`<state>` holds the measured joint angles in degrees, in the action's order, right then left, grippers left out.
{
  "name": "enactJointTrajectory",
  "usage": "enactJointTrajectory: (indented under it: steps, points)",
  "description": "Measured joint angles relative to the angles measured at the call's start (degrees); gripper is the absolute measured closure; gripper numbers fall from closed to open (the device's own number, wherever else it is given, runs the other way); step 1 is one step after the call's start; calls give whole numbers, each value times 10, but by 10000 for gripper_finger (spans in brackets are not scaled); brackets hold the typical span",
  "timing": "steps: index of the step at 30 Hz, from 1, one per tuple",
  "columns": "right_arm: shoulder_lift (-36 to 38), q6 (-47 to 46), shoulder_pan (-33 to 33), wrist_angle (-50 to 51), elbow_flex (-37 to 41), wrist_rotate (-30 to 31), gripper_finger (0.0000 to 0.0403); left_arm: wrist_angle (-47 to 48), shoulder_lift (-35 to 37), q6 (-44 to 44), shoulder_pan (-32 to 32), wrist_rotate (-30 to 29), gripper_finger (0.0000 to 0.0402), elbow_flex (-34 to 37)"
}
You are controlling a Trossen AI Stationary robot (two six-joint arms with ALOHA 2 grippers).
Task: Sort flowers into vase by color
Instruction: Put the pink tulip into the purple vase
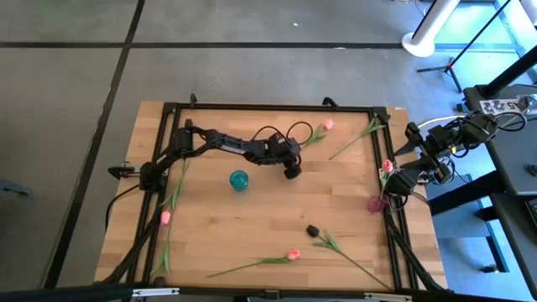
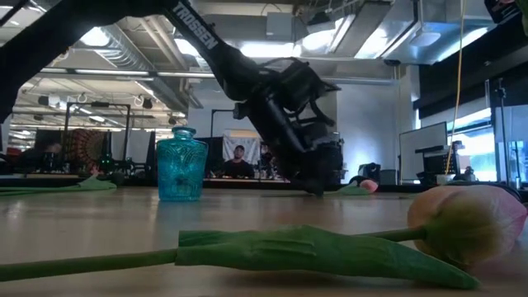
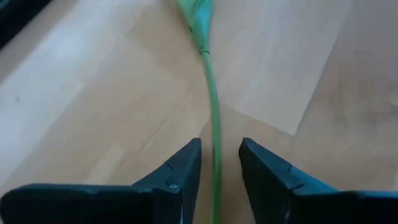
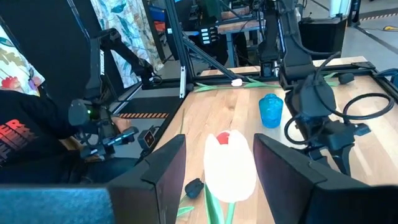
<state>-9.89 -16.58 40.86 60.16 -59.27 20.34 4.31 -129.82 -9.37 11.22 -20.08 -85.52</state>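
While the left pincer (image 1: 291,170) is hovering low over the middle of the worktop (image 1: 252,226), its jaws are standing narrowly parted on either side of a green stem (image 3: 213,134), not yet pinching it. That stem is running toward two o'clock to a pink tulip (image 1: 326,124) near the far edge, so the pincer seems to be lining up on the thin stalk, the easiest part to lift. The blue vase (image 1: 239,179) is standing just at nine o'clock of this pincer, close enough for a short carry.

At three o'clock, the right pincer (image 4: 217,163) is waiting over the worktop's edge, holding nothing between its parted fingers, beside a pink tulip standing in a small purple vase (image 1: 377,204); I judge it is idle, with that bloom already in place.

Other tulips are lying loose: one (image 1: 165,217) at eight o'clock, another (image 1: 294,254) at six, and a black head (image 1: 312,229) near five.
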Motion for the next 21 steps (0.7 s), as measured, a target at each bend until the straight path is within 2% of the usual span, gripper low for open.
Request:
enactJointTrajectory:
  steps: [6,12,17,21]
  points:
    - [0,0,0,0,0,0,213,4,-5,-8,0,13,317,-1]
    - [0,0,0,0,0,0,213,16,-23,-25,0,0,393,-3]
    - [0,0,0,0,0,0,213,14,-25,-25,-2,-15,399,-3]
    - [0,0,0,1,0,-3,213,30,7,-18,0,-19,400,2]
